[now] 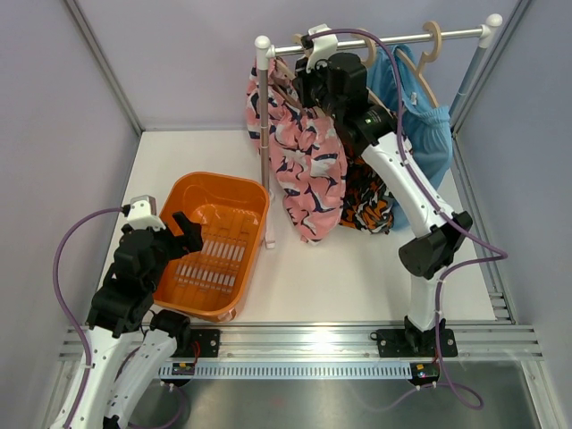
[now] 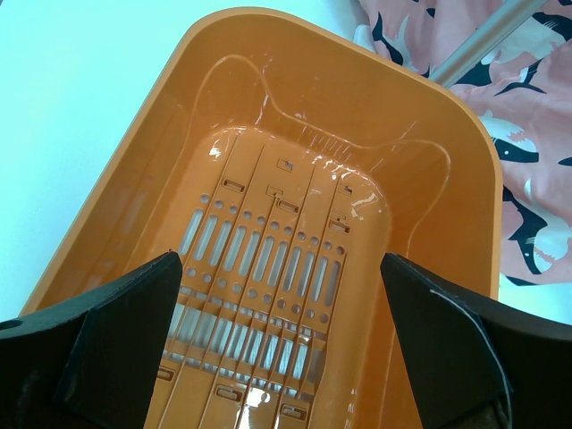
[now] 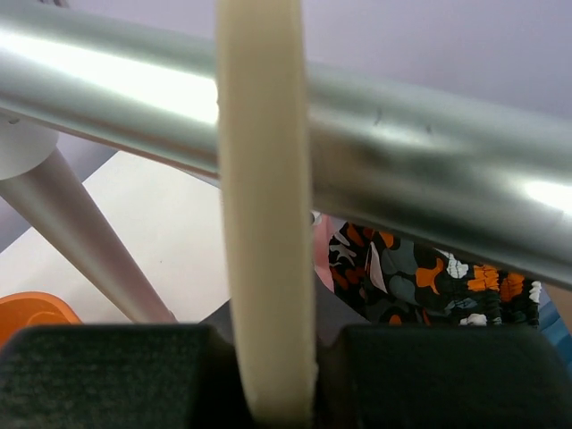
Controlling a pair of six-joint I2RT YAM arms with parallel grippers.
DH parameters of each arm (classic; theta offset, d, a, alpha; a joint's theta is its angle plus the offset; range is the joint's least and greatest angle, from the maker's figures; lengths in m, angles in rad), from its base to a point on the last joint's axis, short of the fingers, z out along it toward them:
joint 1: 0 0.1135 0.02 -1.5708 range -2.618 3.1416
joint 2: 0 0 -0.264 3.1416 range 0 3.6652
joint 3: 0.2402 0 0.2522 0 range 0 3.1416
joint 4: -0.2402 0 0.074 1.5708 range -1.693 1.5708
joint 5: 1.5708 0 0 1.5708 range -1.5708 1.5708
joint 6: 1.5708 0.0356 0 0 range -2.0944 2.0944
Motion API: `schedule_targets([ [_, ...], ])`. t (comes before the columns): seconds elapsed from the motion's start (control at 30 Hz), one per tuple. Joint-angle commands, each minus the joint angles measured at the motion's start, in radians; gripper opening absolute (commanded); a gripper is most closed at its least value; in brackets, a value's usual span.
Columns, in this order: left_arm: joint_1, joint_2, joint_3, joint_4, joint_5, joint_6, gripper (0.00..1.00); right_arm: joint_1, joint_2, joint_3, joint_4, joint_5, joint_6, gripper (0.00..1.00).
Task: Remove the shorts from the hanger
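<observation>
1. On the rail (image 1: 456, 34) at the back, three pairs hang on hangers: the pink shorts (image 1: 308, 170) at left, the black, orange and white patterned shorts (image 1: 366, 201) in the middle, the light blue shorts (image 1: 429, 134) at right.
2. The fabric looks soft, light and limp. I judge it will fold and slip easily, so it is better to take the stiff hanger, or to pinch the waistband firmly.
3. The right gripper (image 3: 268, 375) is closed narrow on the cream hanger hook (image 3: 264, 197), just under the rail.
4. The left gripper (image 2: 277, 331) stands wide, holding nothing, above the orange basket (image 2: 116, 241).
5. Only the right wrist view shows the hook between the pads. The top view shows all pairs, but I cannot tell which pair this hook carries.
</observation>
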Motion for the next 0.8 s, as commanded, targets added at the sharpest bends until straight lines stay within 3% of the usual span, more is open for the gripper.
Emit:
schedule_targets([
  [0.0,-0.006,0.012,-0.001,0.033,0.017,0.010,0.99,0.009,-0.071,-0.017,0.046,0.026,0.007,0.00],
  [0.43,-0.007,0.019,-0.001,0.033,0.018,0.010,0.99,0.009,-0.224,-0.132,0.106,0.052,0.011,0.00],
  [0.77,-0.007,0.003,-0.008,0.052,0.069,0.033,0.99,0.009,-0.342,-0.236,0.005,0.106,0.054,0.00],
])
